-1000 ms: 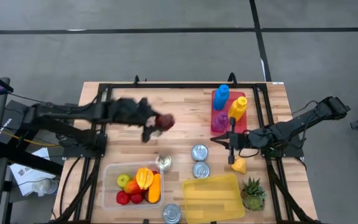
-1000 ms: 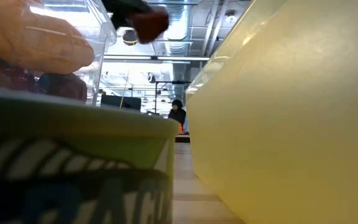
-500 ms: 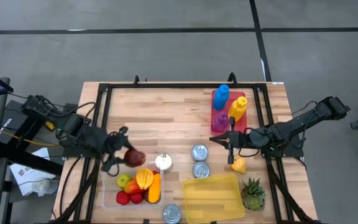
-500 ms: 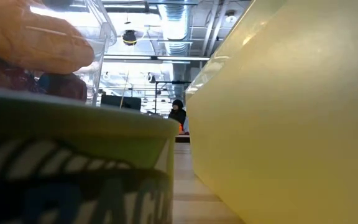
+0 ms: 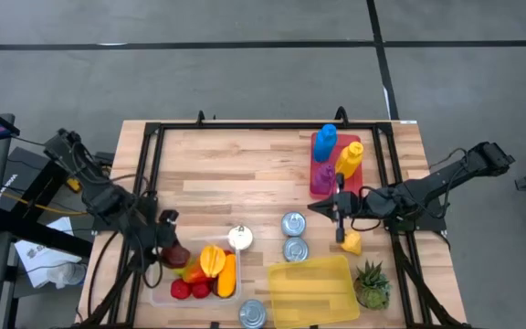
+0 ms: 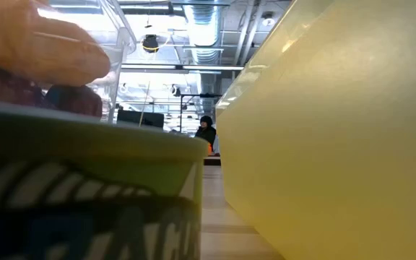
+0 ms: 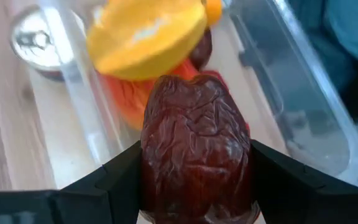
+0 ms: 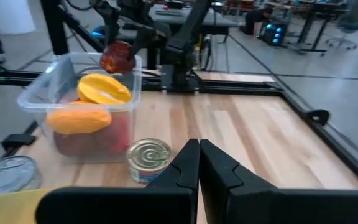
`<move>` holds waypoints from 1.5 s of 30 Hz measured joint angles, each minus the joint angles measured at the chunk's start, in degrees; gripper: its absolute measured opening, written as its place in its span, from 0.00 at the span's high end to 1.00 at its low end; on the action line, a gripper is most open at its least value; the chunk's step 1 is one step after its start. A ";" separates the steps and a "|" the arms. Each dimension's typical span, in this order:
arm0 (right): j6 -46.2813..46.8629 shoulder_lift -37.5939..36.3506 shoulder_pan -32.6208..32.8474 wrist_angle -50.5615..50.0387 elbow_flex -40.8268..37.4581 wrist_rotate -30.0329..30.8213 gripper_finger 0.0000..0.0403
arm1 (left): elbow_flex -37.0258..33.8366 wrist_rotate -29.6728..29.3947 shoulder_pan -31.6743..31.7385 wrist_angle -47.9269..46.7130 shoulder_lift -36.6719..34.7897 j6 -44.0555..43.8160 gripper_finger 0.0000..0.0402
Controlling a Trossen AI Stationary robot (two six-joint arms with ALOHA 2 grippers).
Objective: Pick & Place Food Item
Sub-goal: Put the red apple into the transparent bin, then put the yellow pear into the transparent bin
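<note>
A dark red, wrinkled food item (image 7: 194, 146) is between the fingers of my left gripper (image 5: 172, 247). It hangs over the far left corner of a clear plastic container (image 5: 163, 291) that holds orange, yellow, green and red fruit. The right wrist view shows the same item (image 8: 118, 57) above the container's rim (image 8: 79, 59). My right gripper (image 5: 336, 212) waits shut above the table's right half, pointing toward the left, with nothing in it. My left gripper pinches the dark red food item between its two fingers (image 7: 120, 177), one on each of its sides (image 7: 151, 162). The fingers slant down from the table's left. The item is lifted clear, over the fruit in the container.
Several cans (image 5: 293, 223) stand in the table's middle and near edge. A yellow bin (image 5: 311, 291) sits at the near right beside a small plant (image 5: 370, 283). Coloured bottles stand on a red tray (image 5: 320, 144) at the far right. A small yellow thing (image 5: 351, 242) lies under my right arm.
My left gripper has carried the dark red food item from above the middle of the table toward the near left, down to the clear container, and has tipped more steeply downward. The item stays between the fingers. My right gripper has kept its place.
</note>
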 joint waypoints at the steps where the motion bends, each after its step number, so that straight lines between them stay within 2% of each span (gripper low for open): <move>1: 0.54 0.00 0.00 -0.07 0.00 -0.16 1.00 | 0.02 0.04 -0.52 -0.47 0.95 -0.45 0.41; 6: 1.65 2.14 0.16 -1.36 -0.10 -0.29 1.00 | 0.00 0.08 -0.97 -3.62 6.56 -1.96 0.41; 13: 1.61 8.72 1.23 -2.49 2.11 -1.65 1.00 | 0.00 1.86 -0.97 -1.12 11.32 -1.89 0.41; 15: 2.15 10.39 2.00 -4.45 3.71 -1.71 1.00 | 0.00 1.52 -0.97 0.05 11.41 -2.27 0.34; 19: 6.85 14.08 3.32 -14.13 9.50 -1.76 0.98 | 0.02 0.89 -0.05 0.33 11.08 -3.63 0.12; 22: 12.52 17.30 3.90 -24.81 15.40 -1.76 0.89 | 0.02 0.51 0.36 0.13 10.80 -4.01 0.03; 28: 21.45 24.77 4.69 -45.84 28.65 -1.78 0.61 | 0.02 0.57 0.30 1.09 9.90 -4.04 0.07; 31: 23.90 28.32 5.08 -53.86 34.72 -2.09 0.47 | 0.02 0.87 -0.01 2.00 7.94 -4.03 0.07; 34: 27.04 30.79 5.35 -60.13 39.72 -3.82 0.37 | 0.02 1.07 -0.01 2.73 5.57 -3.95 0.07; 39: 34.39 33.38 5.57 -68.63 42.87 -9.49 0.31 | 0.02 -0.23 -0.01 5.82 0.61 -2.86 0.07; 45: 43.93 34.75 7.45 -82.51 42.88 -12.78 0.31 | 0.09 -10.67 -0.01 15.20 -3.37 6.05 0.07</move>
